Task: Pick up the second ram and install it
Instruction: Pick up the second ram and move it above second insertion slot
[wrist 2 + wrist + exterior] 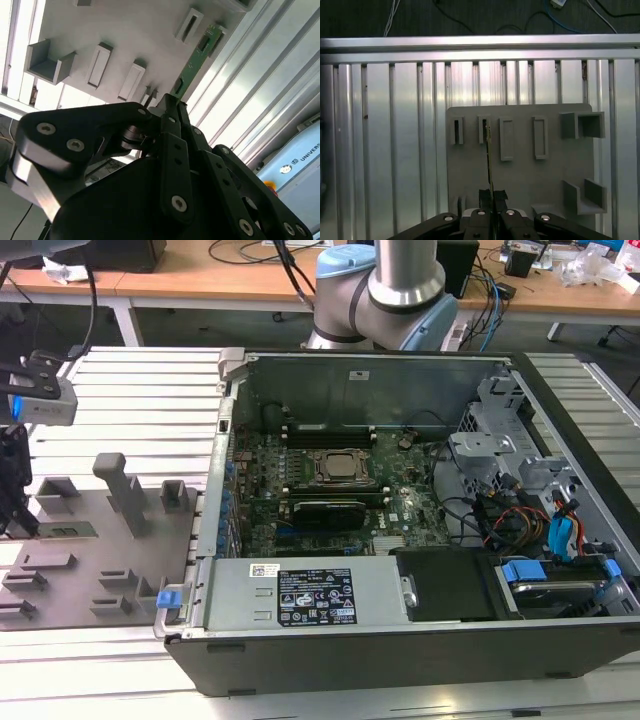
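One thin green ram (pixel 199 56) sticks out from the tool (pixel 491 194), whose tips are pinched together on its near end, above the grey tray (pixel 520 180).

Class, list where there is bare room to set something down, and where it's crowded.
Free: ribbed table beyond the tray, and the strip in front of the computer case. Crowded: the tray's blocks, where the pincer grips the second ram, and the case's cables.

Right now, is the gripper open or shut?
Shut on the second ram: in the second wrist view the gripper pinches its near end.
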`<state>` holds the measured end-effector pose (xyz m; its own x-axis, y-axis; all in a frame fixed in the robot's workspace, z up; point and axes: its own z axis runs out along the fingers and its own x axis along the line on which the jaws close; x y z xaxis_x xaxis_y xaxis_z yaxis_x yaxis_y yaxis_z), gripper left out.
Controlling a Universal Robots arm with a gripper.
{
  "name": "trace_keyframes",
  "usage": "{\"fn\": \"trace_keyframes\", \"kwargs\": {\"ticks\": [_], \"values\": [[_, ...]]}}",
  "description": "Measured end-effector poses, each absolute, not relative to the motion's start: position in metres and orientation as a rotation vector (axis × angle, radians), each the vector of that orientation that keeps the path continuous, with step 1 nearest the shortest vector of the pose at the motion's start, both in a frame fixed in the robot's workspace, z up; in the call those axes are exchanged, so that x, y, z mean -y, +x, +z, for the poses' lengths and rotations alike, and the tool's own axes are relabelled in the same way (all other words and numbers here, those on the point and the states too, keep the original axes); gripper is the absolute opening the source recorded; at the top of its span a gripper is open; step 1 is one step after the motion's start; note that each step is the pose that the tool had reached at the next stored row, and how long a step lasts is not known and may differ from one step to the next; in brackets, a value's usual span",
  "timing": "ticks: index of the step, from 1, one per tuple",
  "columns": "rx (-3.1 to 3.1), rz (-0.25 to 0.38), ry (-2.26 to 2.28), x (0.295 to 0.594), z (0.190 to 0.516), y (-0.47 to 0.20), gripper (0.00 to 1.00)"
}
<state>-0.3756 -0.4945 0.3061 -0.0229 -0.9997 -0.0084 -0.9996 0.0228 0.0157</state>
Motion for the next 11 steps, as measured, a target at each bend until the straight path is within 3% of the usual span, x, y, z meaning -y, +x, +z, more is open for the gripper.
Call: {"fn": "trace_keyframes", "kwargs": {"ticks": [11], "values": [[2.243, -0.027, 2.192, 0.494, 0.329, -0.376, 0.14]]}}
